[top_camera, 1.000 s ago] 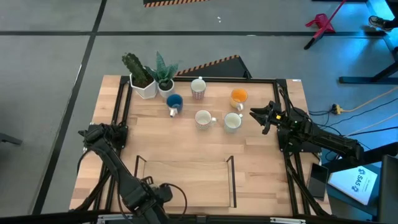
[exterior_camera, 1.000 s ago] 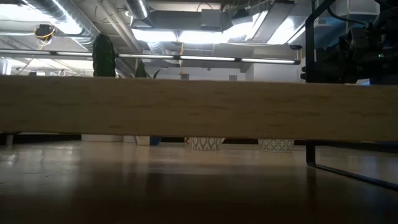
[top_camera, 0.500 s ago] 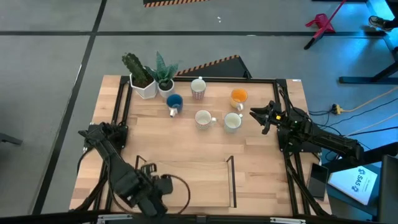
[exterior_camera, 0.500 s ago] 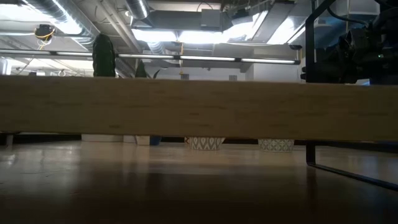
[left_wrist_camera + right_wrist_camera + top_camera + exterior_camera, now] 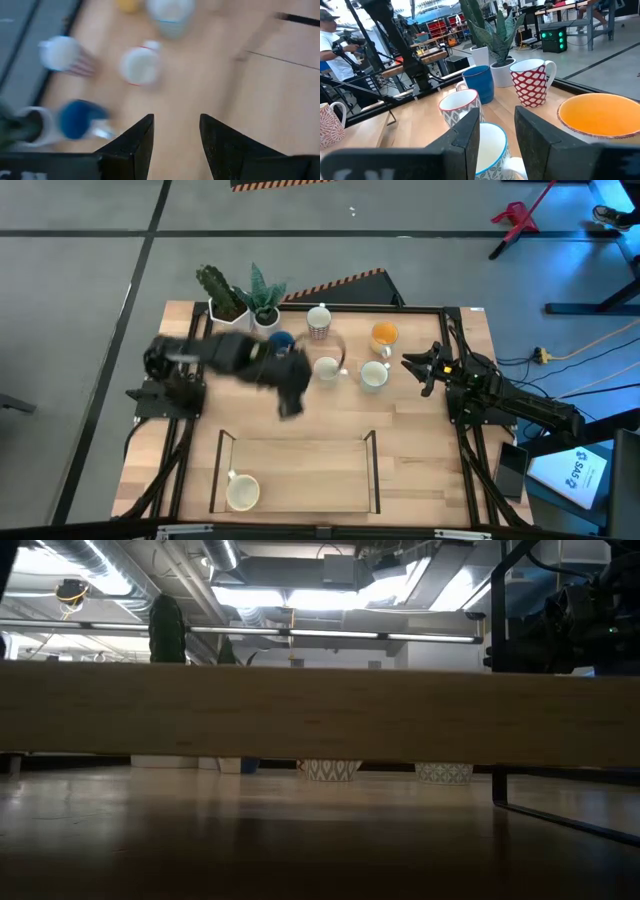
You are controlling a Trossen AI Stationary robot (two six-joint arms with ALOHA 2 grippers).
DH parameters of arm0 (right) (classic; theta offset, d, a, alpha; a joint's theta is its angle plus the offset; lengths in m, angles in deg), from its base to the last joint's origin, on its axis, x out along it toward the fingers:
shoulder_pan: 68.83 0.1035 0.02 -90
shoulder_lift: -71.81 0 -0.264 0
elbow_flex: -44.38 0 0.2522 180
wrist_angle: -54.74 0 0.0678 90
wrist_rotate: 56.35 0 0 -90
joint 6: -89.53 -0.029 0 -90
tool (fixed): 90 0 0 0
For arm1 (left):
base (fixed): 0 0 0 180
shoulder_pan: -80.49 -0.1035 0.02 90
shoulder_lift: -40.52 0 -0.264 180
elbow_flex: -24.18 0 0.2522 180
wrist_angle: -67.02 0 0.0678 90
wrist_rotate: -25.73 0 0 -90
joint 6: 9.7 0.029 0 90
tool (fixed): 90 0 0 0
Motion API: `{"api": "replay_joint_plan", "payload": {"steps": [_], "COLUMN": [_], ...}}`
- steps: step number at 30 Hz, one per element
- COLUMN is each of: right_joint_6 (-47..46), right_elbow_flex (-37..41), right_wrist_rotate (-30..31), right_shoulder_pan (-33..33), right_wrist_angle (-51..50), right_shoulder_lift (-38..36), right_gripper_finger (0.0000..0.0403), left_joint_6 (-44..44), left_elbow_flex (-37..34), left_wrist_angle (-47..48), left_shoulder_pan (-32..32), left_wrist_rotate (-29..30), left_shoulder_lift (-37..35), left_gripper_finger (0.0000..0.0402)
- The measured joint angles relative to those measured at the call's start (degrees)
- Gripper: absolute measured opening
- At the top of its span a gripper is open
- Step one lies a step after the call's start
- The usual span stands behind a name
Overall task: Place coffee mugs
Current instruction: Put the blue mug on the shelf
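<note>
Moving open, empty, left end effector [image 5: 290,392] swings high above small round blue ceramic mug [image 5: 281,342]; right end effector [image 5: 420,366] open nr white blue-rimmed mug [image 5: 374,375].

Left arm [image 5: 225,355], upper left of centre: dark, jointed links, blurred. Right arm [image 5: 500,395], right edge: black, segmented. Wrist views: matte black, flat tapering fingers [image 5: 132,145].
</note>
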Motion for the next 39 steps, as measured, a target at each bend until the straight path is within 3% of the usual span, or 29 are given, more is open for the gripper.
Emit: {"api": "replay_joint_plan", "payload": {"steps": [6, 12, 24, 39], "right_joint_6": [0.02, 0.04, 0.07, 0.37], "right_elbow_flex": [0.00, 0.00, 0.00, 0.00], "right_wrist_rotate": [-0.24, -0.38, -0.41, -0.43], "right_shoulder_pan": [-0.02, -0.02, -0.02, -0.01], "right_wrist_angle": [0.02, 0.02, 0.04, 0.04], "right_shoulder_lift": [0.00, -0.02, -0.02, -0.02], "right_gripper_finger": [0.0111, 0.0111, 0.0111, 0.0111], "left_joint_6": [12.08, 15.39, 17.71, 14.63], "left_elbow_flex": [-2.27, -12.86, -34.92, -48.04], "left_wrist_angle": [-0.25, -6.87, -23.77, -35.18], "left_shoulder_pan": [-14.76, -22.88, -26.72, -28.41], "left_wrist_rotate": [-0.45, -2.85, -5.12, -7.95], "left_shoulder_lift": [1.03, -0.17, -0.49, -0.54], "left_gripper_finger": [0.0153, 0.0153, 0.0153, 0.0153]}}
